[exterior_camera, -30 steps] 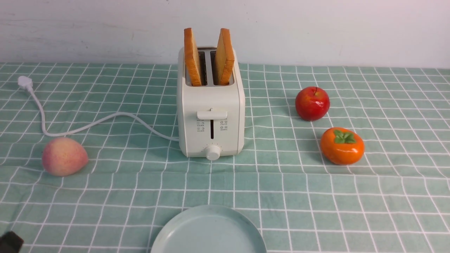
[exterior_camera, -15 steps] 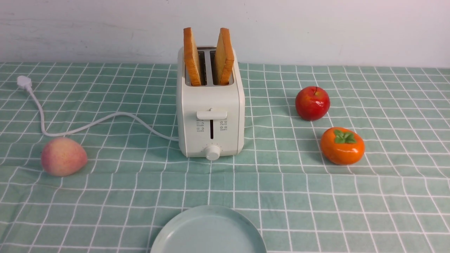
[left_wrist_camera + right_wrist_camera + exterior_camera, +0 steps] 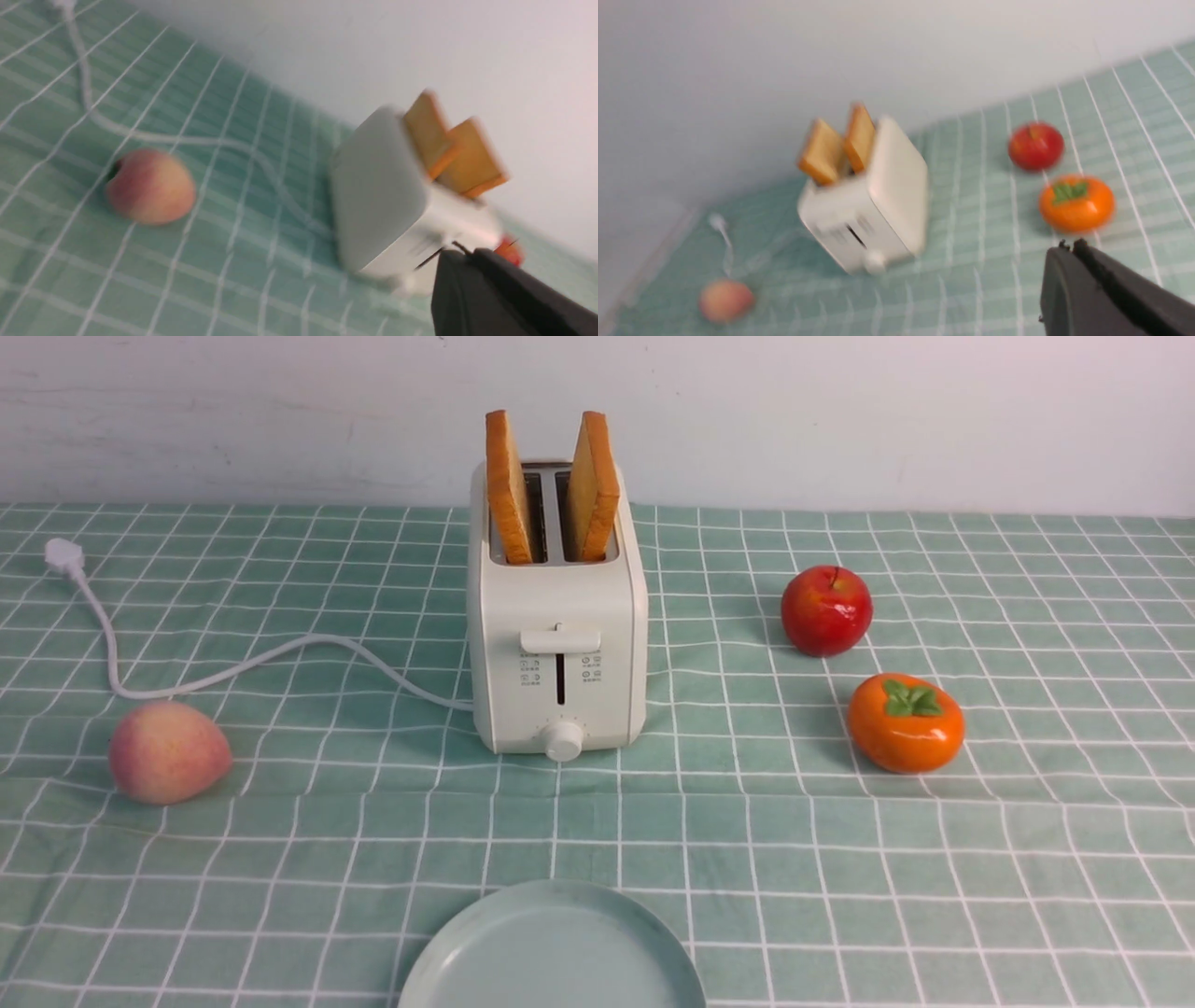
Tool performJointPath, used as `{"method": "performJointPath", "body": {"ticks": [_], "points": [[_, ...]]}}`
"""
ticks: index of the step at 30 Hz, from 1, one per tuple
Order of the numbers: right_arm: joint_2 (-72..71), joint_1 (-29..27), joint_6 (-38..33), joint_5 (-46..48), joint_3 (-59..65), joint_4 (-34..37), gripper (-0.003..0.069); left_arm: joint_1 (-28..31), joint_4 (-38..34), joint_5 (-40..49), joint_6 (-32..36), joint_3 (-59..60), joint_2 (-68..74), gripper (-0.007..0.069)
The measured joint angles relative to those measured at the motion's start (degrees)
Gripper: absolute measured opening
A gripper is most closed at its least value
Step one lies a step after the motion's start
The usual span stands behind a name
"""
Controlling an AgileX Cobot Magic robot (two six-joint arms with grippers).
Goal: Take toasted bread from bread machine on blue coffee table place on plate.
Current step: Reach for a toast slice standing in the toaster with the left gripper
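Observation:
The cream-white bread machine [image 3: 558, 635] stands at the middle of the mint-green gridded table [image 3: 747, 859]. Two slices of toasted bread, one left [image 3: 509, 490] and one right [image 3: 596, 490], stick up from its slots. The pale blue-green plate [image 3: 448, 952] lies empty at the front edge. Neither gripper shows in the front view. In the left wrist view my left gripper [image 3: 465, 254] is shut and empty, apart from the bread machine [image 3: 378, 196]. In the right wrist view my right gripper [image 3: 1069, 247] is shut and empty, well short of the bread machine [image 3: 873, 205].
A peach [image 3: 168, 751] lies at the left, with the white power cord [image 3: 280, 658] running behind it. A red apple [image 3: 827, 610] and an orange persimmon [image 3: 906, 723] lie to the right of the bread machine. A white wall stands behind the table.
A dark part of the left arm at the front view's bottom-left corner has left the picture. The front view has shifted very slightly. Both wrist views are blurred by motion.

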Motion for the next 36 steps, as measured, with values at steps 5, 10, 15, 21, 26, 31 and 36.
{"method": "performJointPath", "body": {"ticks": [5,10,15,21,26,31,36], "points": [[13.62,0.00,-4.09,12.06,-3.91,-4.68,-0.0001,0.00,-5.10,12.25,13.16,-15.08,21.23,-0.0014],[16.18,0.00,-9.19,10.60,-3.17,-3.82,0.0000,-0.12,-16.65,14.95,26.75,-30.50,39.74,-0.0014],[16.18,0.00,-9.69,8.36,-1.03,-1.11,0.0001,-2.95,-19.88,18.82,32.83,-44.02,53.98,-0.0014],[16.18,0.00,-10.62,6.31,3.74,4.19,0.0004,-7.68,-14.91,21.71,31.49,-62.71,67.66,-0.0014],[16.18,0.00,-10.75,5.87,5.15,4.28,0.0009,-8.08,-13.69,20.96,31.31,-72.57,75.95,-0.0013],[16.18,0.00,-10.75,5.21,5.27,4.28,0.0010,-8.08,-13.79,15.57,31.37,-74.19,80.14,0.0102],[16.18,0.00,-10.81,5.04,5.27,4.48,0.0012,-8.08,-15.25,7.85,31.96,-74.43,82.43,0.0364]]}}
